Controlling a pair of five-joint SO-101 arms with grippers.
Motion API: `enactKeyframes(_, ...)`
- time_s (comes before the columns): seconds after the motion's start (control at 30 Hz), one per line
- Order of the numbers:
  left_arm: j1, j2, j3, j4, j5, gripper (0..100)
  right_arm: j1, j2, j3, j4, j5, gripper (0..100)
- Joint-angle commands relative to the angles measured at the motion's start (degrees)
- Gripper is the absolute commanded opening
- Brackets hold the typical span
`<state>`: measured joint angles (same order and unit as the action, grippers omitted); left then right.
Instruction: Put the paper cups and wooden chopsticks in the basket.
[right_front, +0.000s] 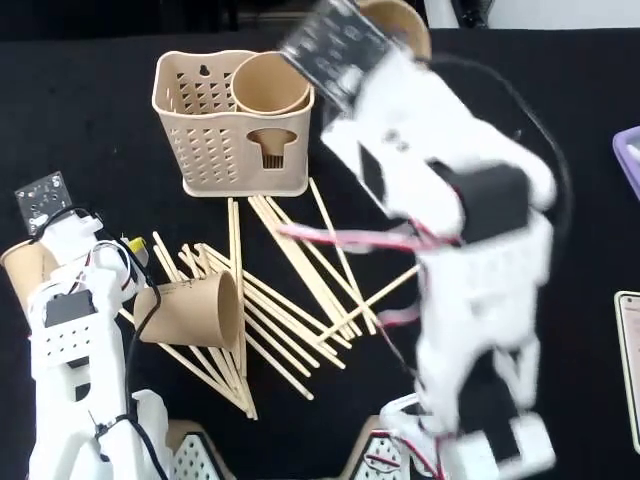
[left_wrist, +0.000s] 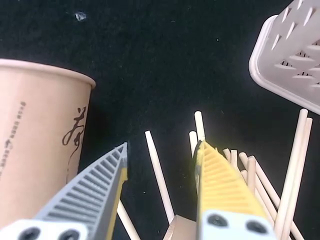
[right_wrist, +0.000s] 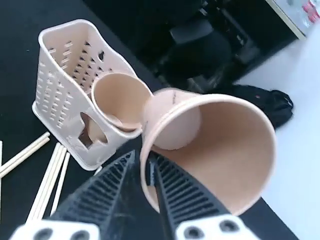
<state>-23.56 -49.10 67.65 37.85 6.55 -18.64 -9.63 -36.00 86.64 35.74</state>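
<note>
Placement noted: the basket (right_front: 230, 150) is set upright toward the far side of the black table (right_front: 90, 110), and one cup, the nested cup (right_front: 270, 82), is lodged mouth-up in the corner nearer the held cup (right_wrist: 220, 150). The held cup is gripped at its rim by the right gripper (right_wrist: 141, 159), with one finger placed inside the mouth and the other outside, jaws clenched on the wall. This cup is raised off the table, tipped onto its side, and kept close to the basket's rim. The left gripper (left_wrist: 162, 147) is positioned low over the table with jaws released and nothing caught between them; chopstick ends are seen beneath the gap. An upright cup (left_wrist: 40, 140) is stood mouth-up just beside its grey finger (left_wrist: 95, 185). A lying cup (right_front: 195, 310) is found on its side, resting on the chopsticks (right_front: 236, 240), near the left gripper. The chopsticks are spread loose in a crossed fan on the table in front of the basket.
</note>
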Motion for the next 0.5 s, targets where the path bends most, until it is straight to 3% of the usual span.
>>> enactKeyframes(0.0, 0.66, -1.14, -0.31, -0.62, 0.35, 22, -2.2, 11.47, -15.08, 3.52, 1.05, 1.1)
enactKeyframes(0.27, 0.66, -1.14, -0.31, -0.53, 0.35, 22, -2.29, 32.4, -39.96, 9.23, 1.05, 1.1)
enactKeyframes(0.47, 0.66, -1.23, 0.13, -0.7, 0.35, 22, -3.43, 36.44, -44.79, 9.41, 1.05, 1.1)
